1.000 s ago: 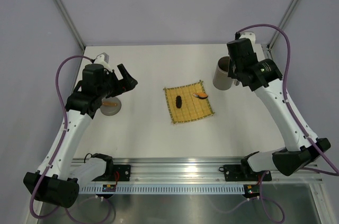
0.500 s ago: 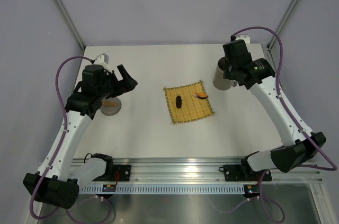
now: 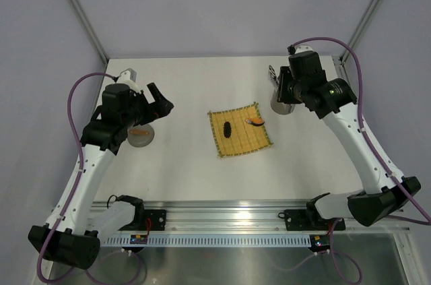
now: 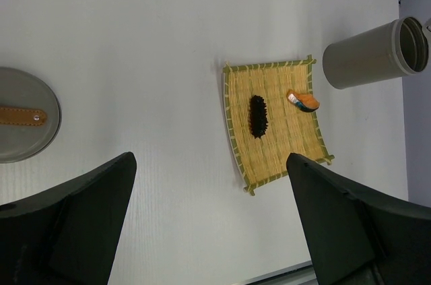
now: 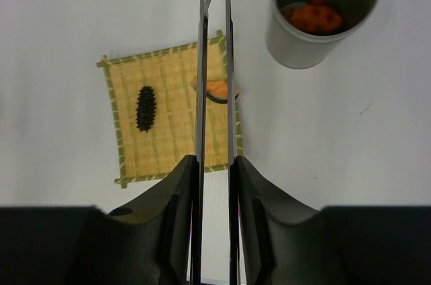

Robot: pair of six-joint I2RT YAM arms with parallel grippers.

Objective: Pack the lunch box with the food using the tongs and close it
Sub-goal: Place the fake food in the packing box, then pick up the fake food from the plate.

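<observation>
The white counter sits in a grey booth. At the left, the left tool hangs wide open and holds nothing, near the round lid. In the middle, a yellow mat has two bits not packed yet: a dark piece and an orange piece. The right tool grips the tongs. Far right, the lunch box stands open with orange food inside. It needs closing.

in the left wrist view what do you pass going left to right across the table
grey lid → dark purple-black piece → orange piece → lunch box
</observation>
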